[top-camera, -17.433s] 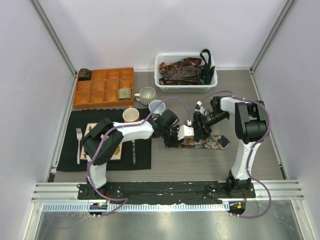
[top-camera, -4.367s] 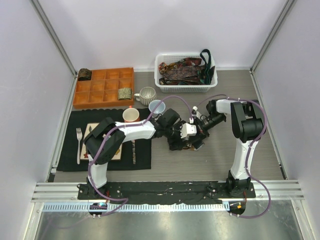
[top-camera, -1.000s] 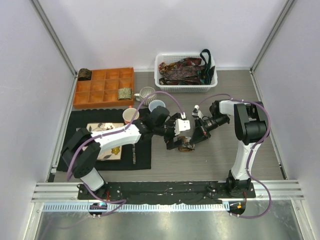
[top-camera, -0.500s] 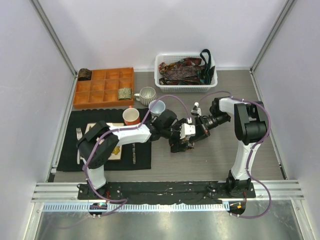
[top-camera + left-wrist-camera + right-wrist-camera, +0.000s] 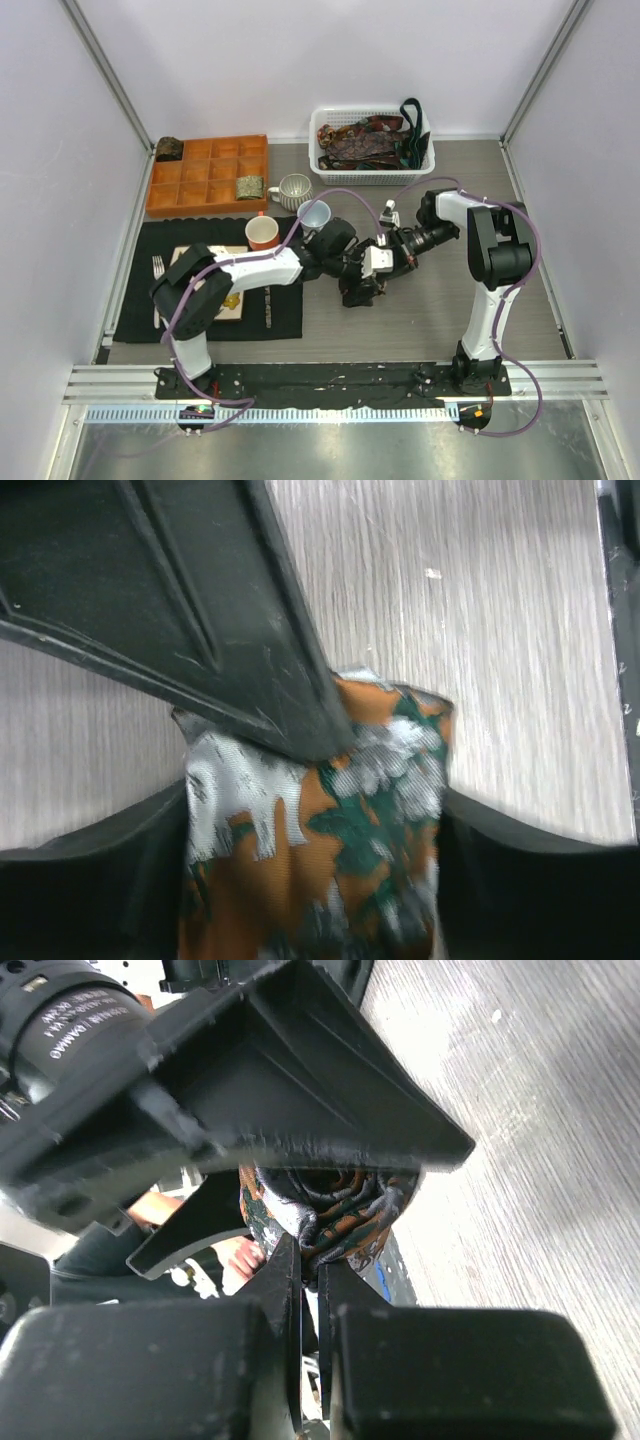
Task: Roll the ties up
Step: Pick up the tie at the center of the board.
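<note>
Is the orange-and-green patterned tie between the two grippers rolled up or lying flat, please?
Rolled up: the orange-and-green patterned tie shows spiral layers end-on, pinched by the right gripper.

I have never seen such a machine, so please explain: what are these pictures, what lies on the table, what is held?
These are two white robot arms, left and right, bolted to a grey wooden table. The wide picture looks down from above; each close picture comes from a wrist camera. The left gripper is opening and the right gripper pinches one rolled necktie of orange, green and silver fabric. Nearby are a white plastic basket of more ties, an orange compartment tray and a black mat.
</note>
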`<state>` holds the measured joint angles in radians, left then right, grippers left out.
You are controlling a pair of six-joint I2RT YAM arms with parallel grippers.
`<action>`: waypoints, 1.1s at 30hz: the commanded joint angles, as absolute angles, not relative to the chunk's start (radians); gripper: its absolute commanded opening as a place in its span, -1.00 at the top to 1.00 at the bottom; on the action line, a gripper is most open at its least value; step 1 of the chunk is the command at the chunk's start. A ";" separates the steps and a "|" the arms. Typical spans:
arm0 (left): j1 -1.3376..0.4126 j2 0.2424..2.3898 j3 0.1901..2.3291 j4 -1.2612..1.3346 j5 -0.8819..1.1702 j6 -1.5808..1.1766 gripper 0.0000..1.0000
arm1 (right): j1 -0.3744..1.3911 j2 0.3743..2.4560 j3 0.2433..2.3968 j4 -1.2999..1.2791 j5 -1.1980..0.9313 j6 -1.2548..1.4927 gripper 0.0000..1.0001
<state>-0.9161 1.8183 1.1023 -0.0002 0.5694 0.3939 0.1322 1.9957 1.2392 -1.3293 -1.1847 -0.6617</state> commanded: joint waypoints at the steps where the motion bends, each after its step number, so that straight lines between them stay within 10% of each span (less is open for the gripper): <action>1: -0.902 1.707 1.155 -0.144 0.574 0.362 -0.99 | 0.133 1.931 1.304 -1.399 -1.218 -0.696 0.99; 18: -0.453 1.529 1.509 -0.699 0.572 -0.060 -0.99 | 0.034 1.977 1.627 -1.509 -1.331 -0.689 0.99; 27: -0.429 1.618 1.597 -0.548 0.799 -0.443 -0.99 | 0.048 1.925 1.618 -1.471 -1.431 -0.608 0.98; 33: -0.466 1.661 1.536 -0.398 0.896 -0.593 -0.99 | 0.061 1.728 1.410 -0.913 -1.215 0.074 0.99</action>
